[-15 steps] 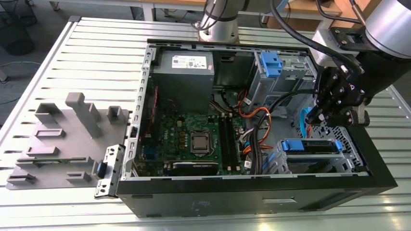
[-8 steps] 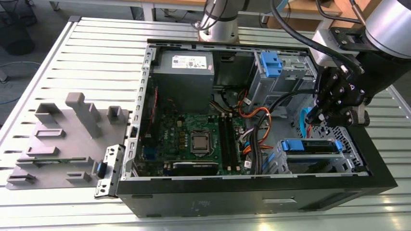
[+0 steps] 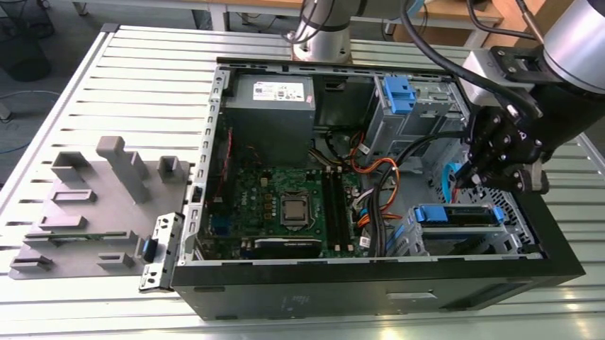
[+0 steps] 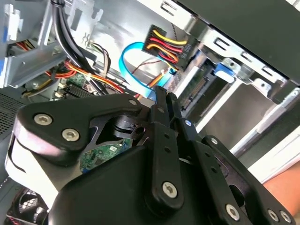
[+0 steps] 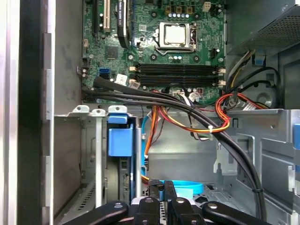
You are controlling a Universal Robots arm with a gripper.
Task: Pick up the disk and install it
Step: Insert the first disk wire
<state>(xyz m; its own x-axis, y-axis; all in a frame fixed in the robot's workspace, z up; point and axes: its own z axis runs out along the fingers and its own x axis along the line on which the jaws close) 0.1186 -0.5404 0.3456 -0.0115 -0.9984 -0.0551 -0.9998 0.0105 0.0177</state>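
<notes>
Arm reaches in from exterior view's right, black gripper (image 3: 463,183) angled down into open steel computer case (image 3: 378,290). Slim flat fingers (image 4: 161,101) nearly together, holding something thin. Disk (image 3: 458,215), blue plastic bracket round metal body, sits in perforated drive cage (image 3: 516,216), just beside fingertips, apart

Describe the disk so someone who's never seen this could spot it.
In the open computer case, find the metal drive cage at the exterior view's lower right. The disk sits in it, its blue plastic bracket standing out from bare grey metal.

Wrist (image 3: 520,71) downward — jaws nearly together.
</notes>
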